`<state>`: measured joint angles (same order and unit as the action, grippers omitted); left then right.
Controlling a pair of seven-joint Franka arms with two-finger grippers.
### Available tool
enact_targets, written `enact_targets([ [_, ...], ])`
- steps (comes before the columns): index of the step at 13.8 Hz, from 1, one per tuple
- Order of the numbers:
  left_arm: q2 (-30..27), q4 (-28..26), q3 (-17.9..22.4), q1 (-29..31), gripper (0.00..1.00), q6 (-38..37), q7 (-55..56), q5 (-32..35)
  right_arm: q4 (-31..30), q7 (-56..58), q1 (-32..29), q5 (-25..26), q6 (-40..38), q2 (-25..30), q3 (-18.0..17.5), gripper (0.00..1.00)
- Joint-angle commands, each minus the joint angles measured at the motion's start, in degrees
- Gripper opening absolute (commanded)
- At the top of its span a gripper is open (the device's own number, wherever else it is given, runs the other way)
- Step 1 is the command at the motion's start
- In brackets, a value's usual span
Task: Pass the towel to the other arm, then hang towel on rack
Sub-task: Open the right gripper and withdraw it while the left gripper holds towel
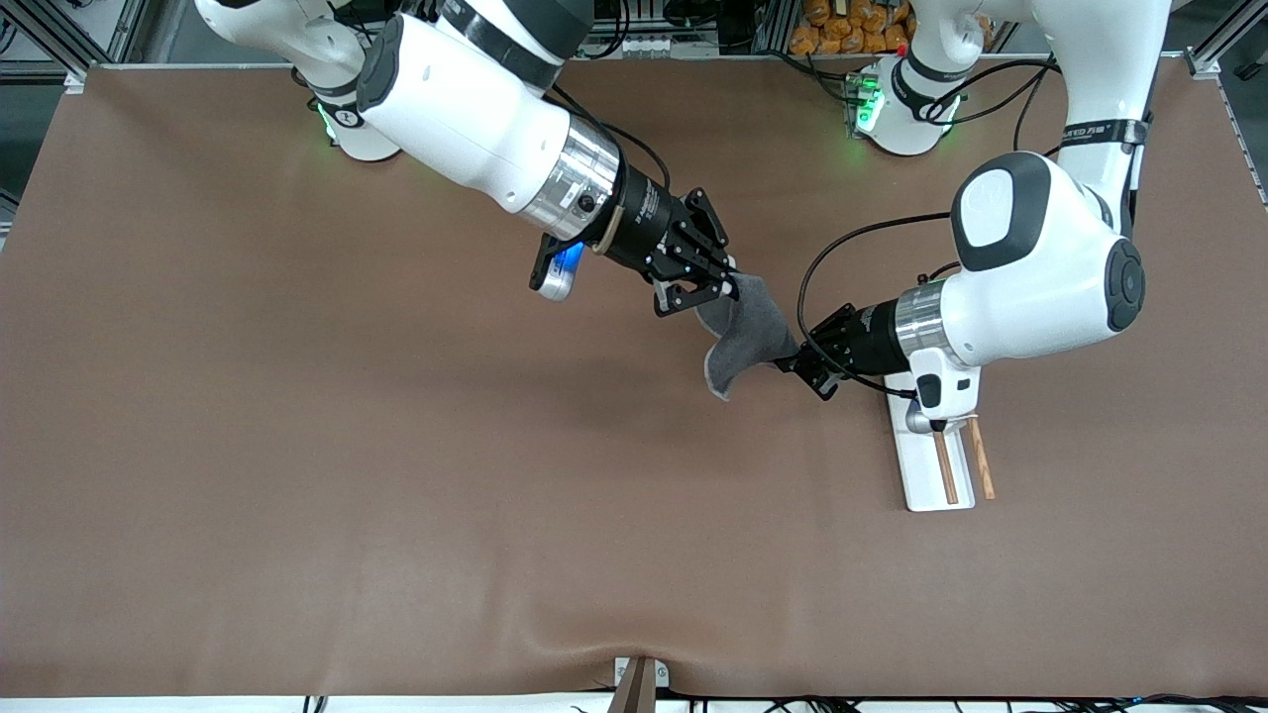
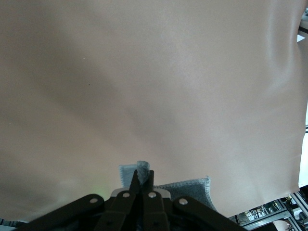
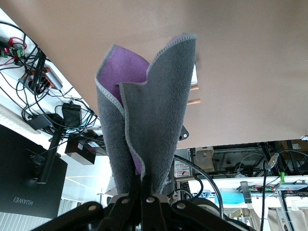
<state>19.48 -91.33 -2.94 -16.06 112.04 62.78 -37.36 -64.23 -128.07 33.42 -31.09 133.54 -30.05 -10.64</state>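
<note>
Both my grippers clamped on the towel (image 1: 745, 332), held in the air over mid-table: right gripper (image 1: 715, 284) pinching its upper edge, left gripper (image 1: 798, 363) closed on the lower edge. Cloth is soft fleecy grey, purple underside, stitched hem, folded into a floppy curl. White-based rack (image 1: 929, 460) with two wooden rods sits under my left wrist

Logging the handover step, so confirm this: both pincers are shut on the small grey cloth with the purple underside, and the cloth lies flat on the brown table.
Not quite. Both the right pincer and the left pincer are shut on the small grey cloth with the purple underside, but the cloth hangs in the air between them above the brown table, not flat on it. The front view shows this.
</note>
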Motion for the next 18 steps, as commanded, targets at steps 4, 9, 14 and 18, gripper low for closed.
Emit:
enact_targets([
  [4, -3.13, 3.34, -0.05, 2.08, 0.0, -9.28, -4.56, 11.74, 0.51, -1.13, -0.37, -0.64, -0.39, -0.01, 0.36, 0.99],
  [9, -4.72, 3.43, 0.48, 3.31, 0.0, -14.03, -14.6, 16.96, 0.07, -0.51, -1.6, 0.06, -3.98, 0.08, 0.8, 1.0],
  [14, -5.51, 3.52, 0.3, 5.07, 0.0, -17.65, -27.16, 26.97, 0.07, 11.33, -5.81, 1.03, -15.49, 0.78, 0.8, 1.0],
  [18, -4.9, 3.96, -0.22, 3.84, 0.0, -14.76, -38.31, 38.29, -0.2, 26.51, -11.43, 2.35, -28.47, 2.54, 0.89, 1.0],
])
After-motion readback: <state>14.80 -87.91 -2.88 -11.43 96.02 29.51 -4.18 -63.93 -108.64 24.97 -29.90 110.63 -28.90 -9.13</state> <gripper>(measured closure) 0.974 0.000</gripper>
